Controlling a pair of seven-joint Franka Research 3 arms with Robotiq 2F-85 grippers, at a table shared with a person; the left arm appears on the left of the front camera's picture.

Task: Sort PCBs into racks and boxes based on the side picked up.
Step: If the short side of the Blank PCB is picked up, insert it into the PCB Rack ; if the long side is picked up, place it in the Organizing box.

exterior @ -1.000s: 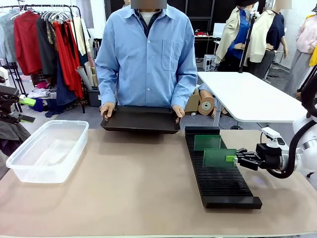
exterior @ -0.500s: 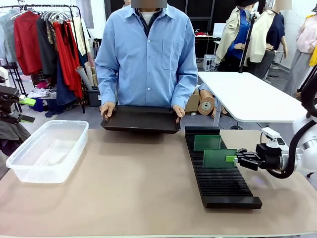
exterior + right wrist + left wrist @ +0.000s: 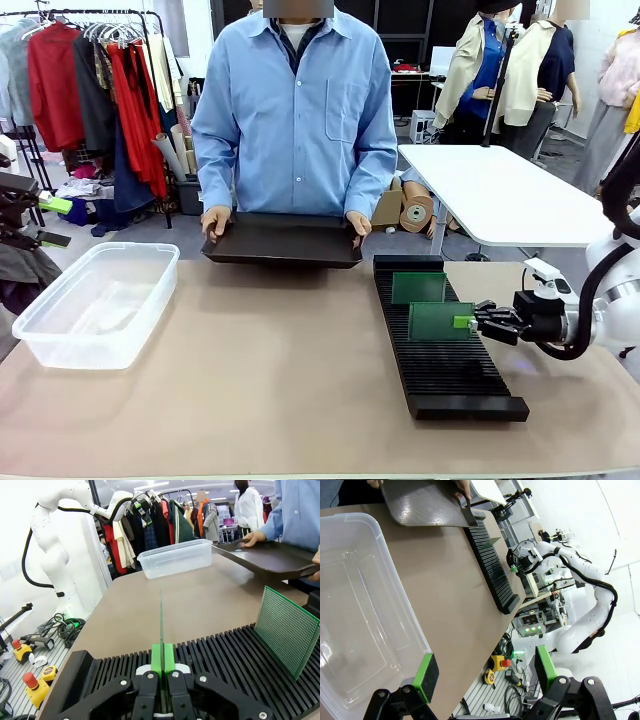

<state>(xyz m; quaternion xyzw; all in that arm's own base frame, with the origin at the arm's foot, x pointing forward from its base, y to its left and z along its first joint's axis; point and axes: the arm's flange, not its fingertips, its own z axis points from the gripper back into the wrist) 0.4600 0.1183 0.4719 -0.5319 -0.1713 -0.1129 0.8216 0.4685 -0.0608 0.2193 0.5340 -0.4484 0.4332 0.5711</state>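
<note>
Right end effector (image 3: 468, 321) clamps thin green PCB (image 3: 440, 322) upright in ribbed black rack (image 3: 445, 372); left end effector (image 3: 482, 672) wide.

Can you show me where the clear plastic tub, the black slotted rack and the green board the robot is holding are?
clear tub (image 3: 40, 325), front view, near rim.
black rack (image 3: 450, 380), front view, bare slots.
held green board (image 3: 438, 321), front view, middle of its face.

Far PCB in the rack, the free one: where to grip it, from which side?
Judging by its pose, take the far PCB by its right edge, coming in from the robot's right, as the right gripper is shut on the near PCB. It stands upright on edge in the rack, faces across the slots, so the jaws can pinch the two faces.
</note>
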